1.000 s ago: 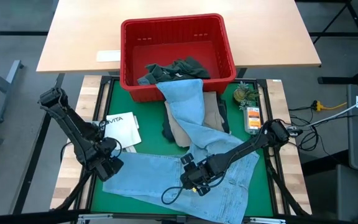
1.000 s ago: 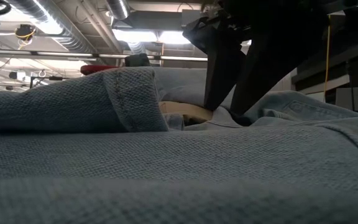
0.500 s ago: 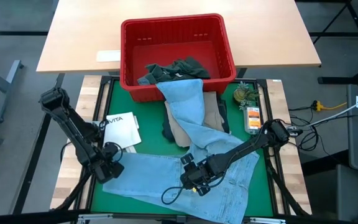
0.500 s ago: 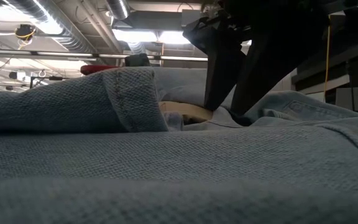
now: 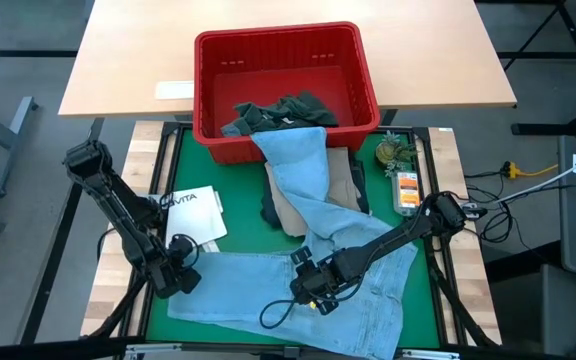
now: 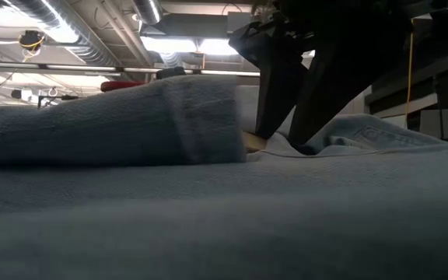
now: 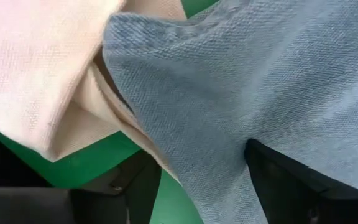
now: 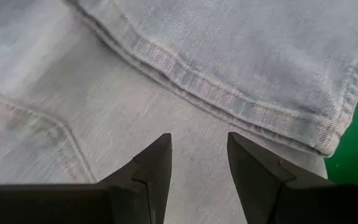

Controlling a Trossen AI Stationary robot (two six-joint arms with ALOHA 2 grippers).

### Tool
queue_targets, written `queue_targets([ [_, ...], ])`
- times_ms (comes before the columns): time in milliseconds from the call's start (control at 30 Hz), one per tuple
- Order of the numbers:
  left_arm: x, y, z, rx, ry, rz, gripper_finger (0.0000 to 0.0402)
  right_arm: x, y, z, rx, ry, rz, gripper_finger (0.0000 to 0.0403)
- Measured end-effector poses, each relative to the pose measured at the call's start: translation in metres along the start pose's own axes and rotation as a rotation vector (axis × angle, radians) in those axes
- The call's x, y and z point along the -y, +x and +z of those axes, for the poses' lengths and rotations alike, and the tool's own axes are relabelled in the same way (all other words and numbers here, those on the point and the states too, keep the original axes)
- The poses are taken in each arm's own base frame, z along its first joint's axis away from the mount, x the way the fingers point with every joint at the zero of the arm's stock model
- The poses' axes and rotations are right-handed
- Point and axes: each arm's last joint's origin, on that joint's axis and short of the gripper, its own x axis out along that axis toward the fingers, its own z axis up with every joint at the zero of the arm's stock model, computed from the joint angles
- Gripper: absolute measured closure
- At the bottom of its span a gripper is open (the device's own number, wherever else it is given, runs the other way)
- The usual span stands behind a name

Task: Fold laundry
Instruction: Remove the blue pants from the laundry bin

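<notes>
An industrial lab or workshop: bare silver ceiling ducts (image 6: 76,35) at upper left, long strip lights (image 6: 181,45), grey floor (image 5: 18,200).

- The light blue jeans (image 5: 298,290) are running off the near edge of the high view, so their near hem is being cut off.
- In the low view the denim is filling the foreground as a blur, hiding the bench surface.
- The beige piece (image 5: 298,205) is lying mostly under the jeans, showing only a strip.
- The dark green-grey piece (image 5: 283,112) is sitting bunched in the red basket (image 5: 218,90), its shape not readable.
- The white bag's (image 5: 196,212) lettering reads "VITA".
- The left gripper (image 5: 180,278) is pressing into the denim edge; whether cloth is sitting between its jaws cannot be told.
</notes>
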Motion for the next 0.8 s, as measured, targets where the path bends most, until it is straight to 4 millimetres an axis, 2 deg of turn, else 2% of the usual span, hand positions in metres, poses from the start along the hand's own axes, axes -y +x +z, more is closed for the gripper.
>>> queue_targets([
  [233,0.001,0.0,0.0,-0.003,-0.015,-0.005,0.0233,0.0,0.0,0.0,0.0,0.0,-0.002,0.0246],
  [400,0.002,-0.001,-0.001,-0.01,-0.018,-0.026,0.0308,0.0,0.0,0.0,-0.001,0.0,-0.005,0.0246],
  [567,0.002,-0.011,0.0,-0.037,-0.045,-0.082,0.0386,0.0,0.0,-0.001,-0.008,-0.001,0.001,0.0246],
  [667,0.001,-0.02,0.002,-0.05,-0.086,-0.139,0.0389,0.0,-0.007,-0.003,-0.025,-0.002,0.009,0.0246],
  [800,0.001,-0.034,0.004,-0.068,-0.118,-0.25,0.0391,0.003,-0.028,-0.003,0.0,0.003,-0.01,0.0246],
])
